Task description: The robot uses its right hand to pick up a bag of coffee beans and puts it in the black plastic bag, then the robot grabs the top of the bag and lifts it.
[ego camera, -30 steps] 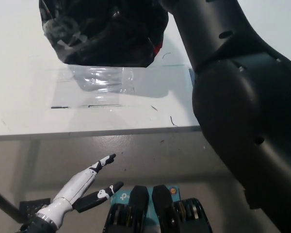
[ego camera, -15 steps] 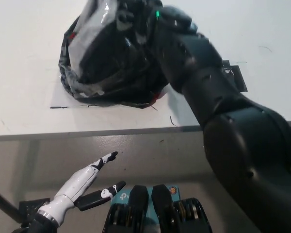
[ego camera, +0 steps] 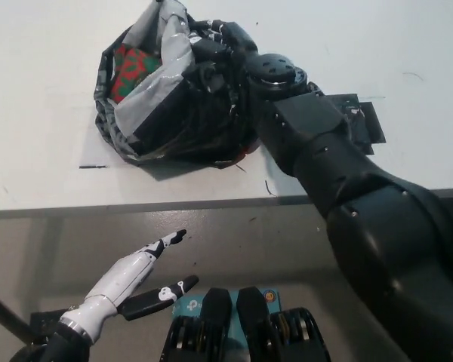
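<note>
- A crumpled black plastic bag [ego camera: 174, 113] sits on the white table [ego camera: 45, 90], near its front edge, its glossy folds catching grey light.
- Through the bag's open mouth at upper left shows a red-and-green patterned bag of coffee beans [ego camera: 132, 69], lying inside the black bag.
- The robot's black right hand [ego camera: 219, 56] is at the top of the plastic bag, fingers opening to let go of the gathered film; the black right arm runs down to the lower right corner.
- The white left hand [ego camera: 132, 275] rests low at the lower left, below the table edge, holding nothing, with its fingers spread and pointing up to the right.
- A small flat black plate [ego camera: 362, 121] lies on the table just beside the right arm.
</note>
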